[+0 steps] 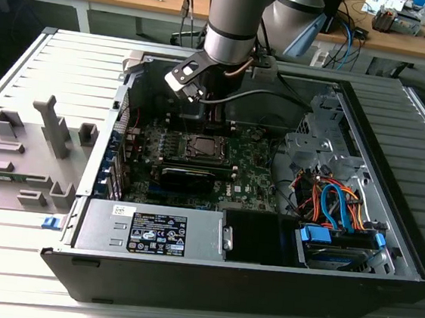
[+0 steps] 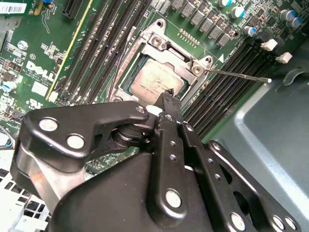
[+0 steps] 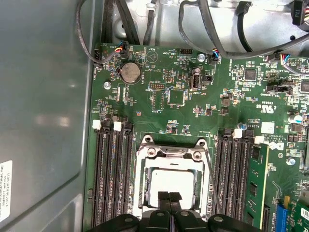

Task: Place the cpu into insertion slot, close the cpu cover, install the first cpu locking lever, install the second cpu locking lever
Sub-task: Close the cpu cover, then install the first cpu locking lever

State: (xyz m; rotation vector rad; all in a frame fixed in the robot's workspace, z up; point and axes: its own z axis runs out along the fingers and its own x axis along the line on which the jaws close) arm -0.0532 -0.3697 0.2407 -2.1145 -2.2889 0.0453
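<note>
The cpu (image 3: 173, 182) is seen seated in the slot (image 1: 204, 147), near the middle of the exterior view, with the cover (image 3: 170, 153) down over it. The gripper (image 3: 169, 197) is held at the cover's edge, jaws pressed together and empty. A lever (image 2: 236, 74) stands unlatched, so the first-lever step is judged in hand. A push down and a tuck under its catch are called for.
</note>
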